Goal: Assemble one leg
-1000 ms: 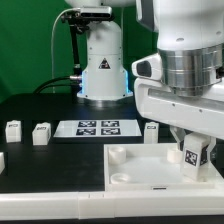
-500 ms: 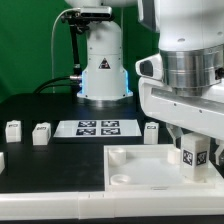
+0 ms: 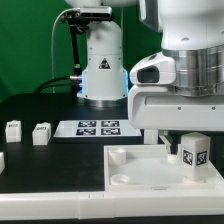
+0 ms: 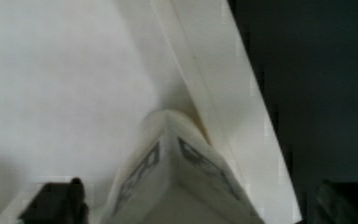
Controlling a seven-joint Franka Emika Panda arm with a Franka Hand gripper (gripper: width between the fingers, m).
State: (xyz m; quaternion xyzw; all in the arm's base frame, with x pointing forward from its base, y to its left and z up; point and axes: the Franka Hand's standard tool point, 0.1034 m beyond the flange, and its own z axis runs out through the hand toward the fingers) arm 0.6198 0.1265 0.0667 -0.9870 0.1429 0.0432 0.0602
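A small white leg with a black-and-white tag stands upright at the near corner of the large flat white panel, on the exterior view's right. My gripper hangs directly over it. In the wrist view the leg fills the middle. The two dark fingertips sit far out on either side with a gap to the leg, so the gripper is open around it. Whether the leg's foot sits in the panel's socket is hidden.
Two more white legs stand on the black table at the exterior view's left, and a third shows at the frame edge. The marker board lies behind the panel. The arm's base stands at the back.
The hand has turned about its vertical axis over the leg. The leg, slightly tilted before, now stands upright. The fingers now sit apart from it.
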